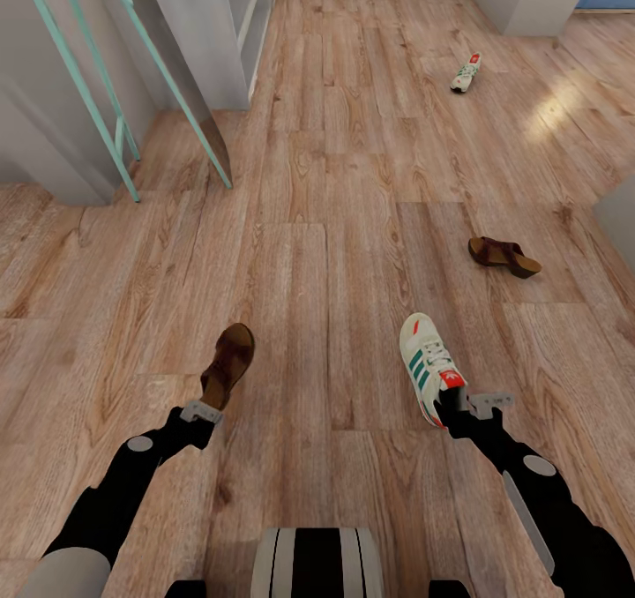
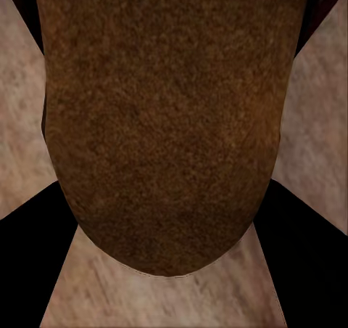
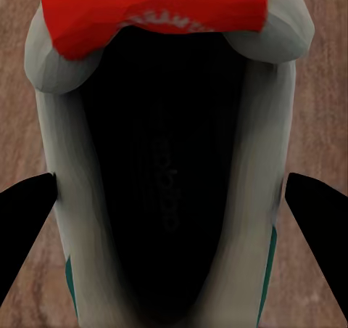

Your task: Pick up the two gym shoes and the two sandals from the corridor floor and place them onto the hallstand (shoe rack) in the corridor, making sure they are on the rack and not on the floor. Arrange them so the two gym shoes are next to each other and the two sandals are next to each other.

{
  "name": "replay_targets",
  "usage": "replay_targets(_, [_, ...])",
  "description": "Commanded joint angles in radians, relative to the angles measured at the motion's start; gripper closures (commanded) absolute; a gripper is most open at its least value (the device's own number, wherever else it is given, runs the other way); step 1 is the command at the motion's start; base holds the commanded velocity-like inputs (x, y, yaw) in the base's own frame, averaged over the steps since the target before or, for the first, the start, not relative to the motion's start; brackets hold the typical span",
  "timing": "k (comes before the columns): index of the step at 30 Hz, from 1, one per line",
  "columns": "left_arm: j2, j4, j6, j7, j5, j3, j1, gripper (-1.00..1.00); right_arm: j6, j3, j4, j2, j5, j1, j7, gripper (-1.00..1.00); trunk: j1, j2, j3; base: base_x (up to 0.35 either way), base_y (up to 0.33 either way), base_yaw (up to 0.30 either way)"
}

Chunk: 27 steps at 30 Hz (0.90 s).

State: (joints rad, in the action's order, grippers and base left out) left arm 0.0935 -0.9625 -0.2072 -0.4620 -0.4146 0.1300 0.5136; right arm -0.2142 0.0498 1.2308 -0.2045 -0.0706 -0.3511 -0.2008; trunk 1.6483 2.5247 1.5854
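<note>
Your left gripper [image 1: 212, 401] is closed on the near sandal [image 1: 228, 364], fingers against both sides; your right gripper [image 1: 454, 401] brackets the near gym shoe [image 1: 429, 377] at its heel. Both lie on the corridor floor [image 1: 335, 227]. Closing off-centre could let the shoe twist and slip on lifting.

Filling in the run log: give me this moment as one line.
left gripper: at brown leather sandal | right gripper: at white green-striped gym shoe | second sandal, second gym shoe: on wood floor
</note>
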Motion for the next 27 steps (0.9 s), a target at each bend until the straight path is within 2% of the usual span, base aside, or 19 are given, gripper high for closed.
replay_targets(1, [0.0,-0.001,-0.004,-0.005,0.002,0.003,0.0,1.0,-0.007,0.002,0.002,0.0,-0.007,0.0,-0.005,1.0,0.0,0.0,0.001,0.0,0.0,0.0])
replay_targets(3, [0.0,0.0,-0.003,-0.002,0.014,0.003,0.0,1.0,-0.007,0.004,0.004,-0.003,-0.008,0.0,-0.005,1.0,0.0,0.0,0.0,0.0,0.0,0.0])
replay_targets(13, [0.0,0.003,-0.003,0.0,0.021,0.007,-0.021,1.0,-0.006,0.003,0.004,-0.003,-0.007,0.0,-0.003,1.0,-0.005,-0.002,-0.052,0.0,0.0,0.0])
replay_targets(17, [0.0,0.004,0.025,0.007,0.05,0.037,-0.047,1.0,-0.005,0.001,-0.003,0.001,-0.006,0.001,-0.003,1.0,-0.006,-0.003,-0.069,0.0,0.0,0.0])
replay_targets(18, [0.0,0.006,0.051,0.014,0.063,0.053,-0.054,1.0,-0.005,0.001,-0.005,0.002,-0.005,0.001,-0.002,1.0,-0.007,-0.003,-0.073,0.0,0.0,0.0])
replay_targets(25, [0.0,0.037,0.094,0.071,0.083,0.076,-0.079,1.0,-0.001,0.001,-0.006,0.005,-0.005,0.002,-0.002,1.0,-0.01,-0.005,-0.1,0.0,0.0,0.0])
replay_targets(27, [0.0,0.061,0.138,0.104,0.117,0.099,-0.108,1.0,0.018,0.0,-0.012,0.006,-0.003,0.007,-0.002,1.0,-0.011,-0.005,-0.108,0.0,0.0,0.0])
